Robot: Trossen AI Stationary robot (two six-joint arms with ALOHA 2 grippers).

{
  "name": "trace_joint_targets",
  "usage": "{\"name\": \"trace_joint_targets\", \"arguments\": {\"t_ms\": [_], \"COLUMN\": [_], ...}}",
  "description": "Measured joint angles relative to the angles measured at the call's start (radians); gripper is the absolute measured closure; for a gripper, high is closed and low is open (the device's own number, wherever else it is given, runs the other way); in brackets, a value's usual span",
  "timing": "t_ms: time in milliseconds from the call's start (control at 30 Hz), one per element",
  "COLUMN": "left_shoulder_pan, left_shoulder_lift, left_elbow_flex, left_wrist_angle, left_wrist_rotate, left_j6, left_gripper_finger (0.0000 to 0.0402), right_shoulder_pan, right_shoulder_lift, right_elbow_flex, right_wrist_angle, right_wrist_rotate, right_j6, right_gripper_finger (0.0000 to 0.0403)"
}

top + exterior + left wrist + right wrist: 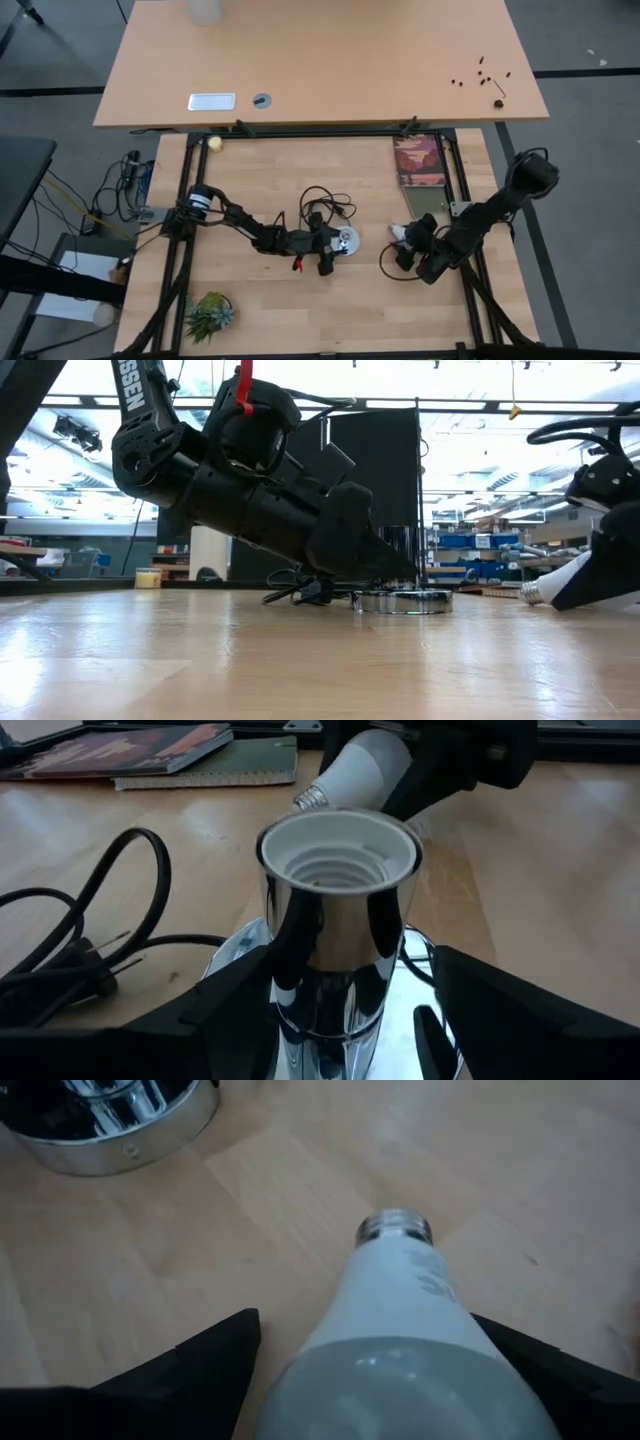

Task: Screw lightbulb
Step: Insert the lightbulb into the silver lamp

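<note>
1. The left gripper (338,243) sat low at the middle of the wooden table (270,310), its dark fingers (230,1010) spread on either side of the shiny chrome socket (338,910).
2. The socket stood upright on its round silvery base (402,600), its white threaded mouth open and facing up. Whether the fingers actually touched the chrome I could not tell.
3. A black cord (90,935) lay looped on the table just beside the socket.
4. The right gripper (403,243) was low over the table, to the right of the socket and apart from it.
5. The lightbulb (400,1330) lay between the right gripper's fingers (190,1360), which stood wide on both sides of the white globe; I could not tell whether they pressed on it.
6. The bulb's silvery screw base pointed toward the socket, with bare wood between the two.
7. From table height the bulb was tilted, its screw end low, at or just above the wood.
8. A reddish book (419,160) lay at the far right of the table, and a small green plant (210,314) sat at the near left corner.
</note>
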Motion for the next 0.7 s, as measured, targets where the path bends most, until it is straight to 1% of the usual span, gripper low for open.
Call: {"name": "trace_joint_targets", "arguments": {"t_ms": [133, 367, 467, 567, 700], "left_shoulder_pan": [0.000, 0.000, 0.000, 0.000, 0.000], "left_shoulder_lift": [0.000, 0.000, 0.000, 0.000, -0.001], "left_elbow_flex": [0.000, 0.000, 0.000, 0.000, 0.000], "left_wrist_angle": [-0.007, -0.012, -0.012, -0.013, -0.013], "left_wrist_rotate": [0.000, 0.000, 0.000, 0.003, 0.040], "left_j6": [-0.001, -0.001, -0.001, -0.002, 0.006], "left_gripper_finger": [0.0121, 0.0121, 0.0121, 0.0121, 0.0121], "right_shoulder_pan": [-0.007, -0.026, -0.038, -0.048, -0.083], "right_shoulder_lift": [0.029, 0.087, 0.086, 0.057, -0.012], "right_elbow_flex": [-0.002, -0.001, -0.001, 0.004, 0.054], "right_wrist_angle": [0.028, 0.087, 0.104, 0.096, 0.090], "right_wrist_rotate": [0.030, 0.070, 0.074, 0.045, -0.064], "right_j6": [-0.006, -0.043, -0.067, -0.100, -0.229], "right_gripper_finger": [0.0094, 0.0155, 0.0156, 0.0156, 0.0149]}}
